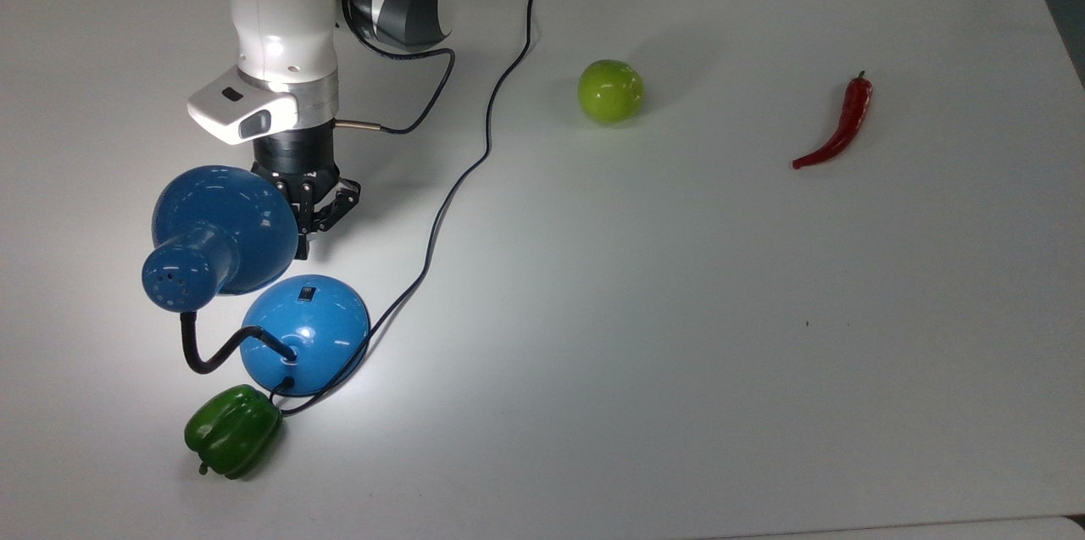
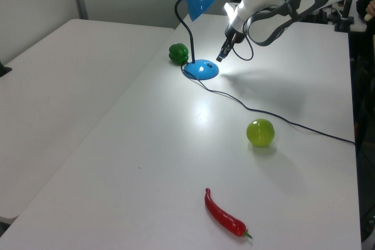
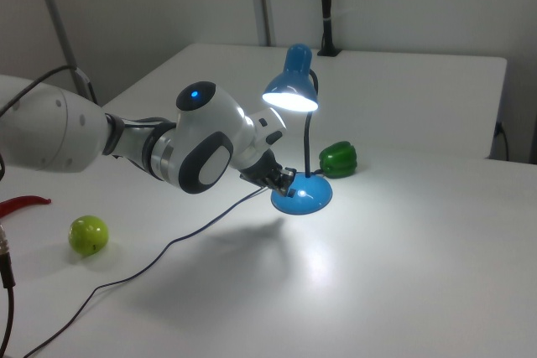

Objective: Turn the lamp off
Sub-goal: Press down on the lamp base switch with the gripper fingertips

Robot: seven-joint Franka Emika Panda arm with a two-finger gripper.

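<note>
On the white table [image 1: 678, 311], top view: the lamp [image 1: 254, 286] stands at the top view's lower left. Its blue shade [image 1: 225, 226] overhangs the surface, the domed base [image 1: 307, 335] sits just below it, and a small black switch [image 1: 306, 294] shows on the upper face of the dome. The lamp is lit, with a bright patch on the table around the base. The gripper [image 1: 305, 245] points down just above the switch and beside the shade's rim, its fingers pressed together into one narrow tip. It is apart from the base. A black cord [image 1: 462, 171] runs from the base up to the table's far edge. A green pepper [image 1: 232, 431] lies just below the base. An apple [image 1: 610, 91] and a red chilli [image 1: 837, 129] lie well apart towards the top view's right.

Left view: the lamp [image 2: 196, 33] stands at the far end of the table [image 2: 146, 162], neck upright and shade tilted down. The gripper [image 2: 221, 58] hangs just to the left view's right of the base [image 2: 201, 69], tip slightly above it. The pepper [image 2: 179, 53] sits behind the base. The apple [image 2: 260, 132] and chilli [image 2: 225, 215] lie nearer the camera.

Right view: the shade [image 3: 292, 90] glows underneath. The gripper [image 3: 285, 179] is at the base's [image 3: 304, 197] left side; contact cannot be judged. The pepper [image 3: 337, 159] sits beyond the base, and the apple [image 3: 88, 235] is at the right view's left.
</note>
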